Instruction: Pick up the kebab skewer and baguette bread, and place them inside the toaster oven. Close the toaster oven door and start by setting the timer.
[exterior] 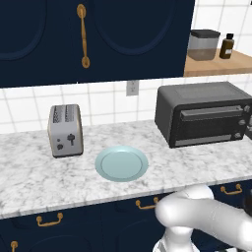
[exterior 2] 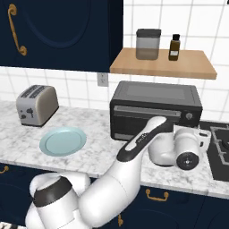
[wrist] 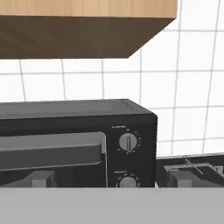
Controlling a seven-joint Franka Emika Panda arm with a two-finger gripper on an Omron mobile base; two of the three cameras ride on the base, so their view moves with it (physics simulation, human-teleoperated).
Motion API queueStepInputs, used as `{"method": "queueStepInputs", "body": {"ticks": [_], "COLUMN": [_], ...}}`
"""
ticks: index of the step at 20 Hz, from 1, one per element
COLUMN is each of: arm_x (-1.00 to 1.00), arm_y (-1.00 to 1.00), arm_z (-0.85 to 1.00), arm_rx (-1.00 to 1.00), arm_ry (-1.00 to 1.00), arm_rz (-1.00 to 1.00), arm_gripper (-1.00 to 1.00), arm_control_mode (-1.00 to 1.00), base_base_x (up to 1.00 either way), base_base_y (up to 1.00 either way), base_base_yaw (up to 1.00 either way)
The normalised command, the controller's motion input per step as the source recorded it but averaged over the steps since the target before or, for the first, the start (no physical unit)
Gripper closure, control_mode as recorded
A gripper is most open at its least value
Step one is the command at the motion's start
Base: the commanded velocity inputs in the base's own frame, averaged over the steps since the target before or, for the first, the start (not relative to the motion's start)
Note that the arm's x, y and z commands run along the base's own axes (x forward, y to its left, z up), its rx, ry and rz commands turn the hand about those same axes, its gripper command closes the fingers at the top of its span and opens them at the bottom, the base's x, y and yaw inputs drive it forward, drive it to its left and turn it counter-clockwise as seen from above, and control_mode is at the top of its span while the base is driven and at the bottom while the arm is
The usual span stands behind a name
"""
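Since the left base view shows a bare plate (exterior: 121, 163) on the table (exterior: 29, 172) and the toaster oven (exterior: 203, 114) with its door (exterior: 209, 124) shut, loading and closing look done. From the right, the arm reaches across the oven's front. Through the hand view, the knobs (wrist: 128, 142) sit just ahead of the jaws, which stand wide and empty, so only the timer seems left.

White tiled wall (exterior: 106, 103) with an outlet (exterior: 132, 87); navy upper cabinets (exterior: 98, 39) with brass handles; a wooden shelf (exterior 2: 163, 65) at right; grey-veined marble bench (exterior: 39, 172) over navy drawers (exterior: 49, 224)
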Motion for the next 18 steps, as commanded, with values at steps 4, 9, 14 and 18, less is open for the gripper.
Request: {"method": "queueStepInputs", "body": {"ticks": [4, 9, 14, 18], "arm_x": [0.14, 0.27, 0.56, 0.57], "arm_y": [-0.66, -0.47, -0.02, -0.03], "arm_z": [0.0, -0.08, -0.05, 0.0], "arm_rx": [0.01, 0.0, 0.0, 0.0], "arm_ry": [-0.26, -0.11, -0.01, 0.0], "arm_rz": [0.03, 0.0, 0.0, 0.0], "arm_gripper": [-1.0, -1.0, -1.0, -1.0], "arm_control_mode": [-1.0, -1.0, -1.0, -1.0], "base_base_x": [0.0, 0.0, 0.0, 0.0], "base_base_y": [0.0, 0.0, 0.0, 0.0], "base_base_yaw": [0.0, 0.0, 0.0, 0.0]}}
